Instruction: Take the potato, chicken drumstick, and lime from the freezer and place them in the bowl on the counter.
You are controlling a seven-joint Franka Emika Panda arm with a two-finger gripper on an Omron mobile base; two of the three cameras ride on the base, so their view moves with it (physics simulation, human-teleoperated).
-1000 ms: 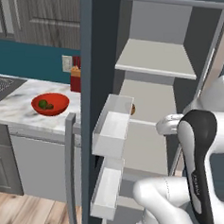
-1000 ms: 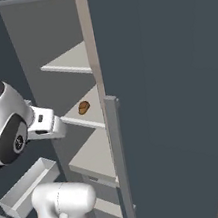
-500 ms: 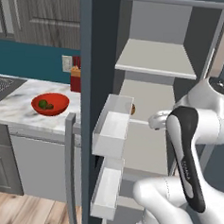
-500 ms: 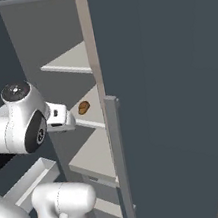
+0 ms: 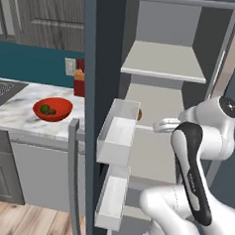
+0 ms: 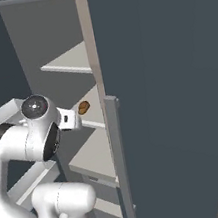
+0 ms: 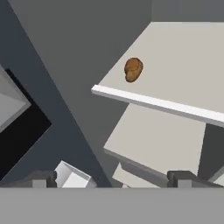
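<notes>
The chicken drumstick sat near the front edge of a freezer shelf (image 7: 183, 74). The gripper (image 7: 111, 177) hung apart from it, jaws wide and empty. It looked small, firm and smooth, so a squeeze across its middle seemed best.

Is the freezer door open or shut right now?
Open: the freezer door is swung wide, baring its shelves and the door bins.

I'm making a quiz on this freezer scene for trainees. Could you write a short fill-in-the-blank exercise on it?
1. The red bowl stands on the ____.
2. The brown item in the freezer lies on a pale ____.
3. The gripper has its jaws ____.
4. The small ball in the bowl is coloured ____.

Missing words: counter; shelf; open; green
</notes>
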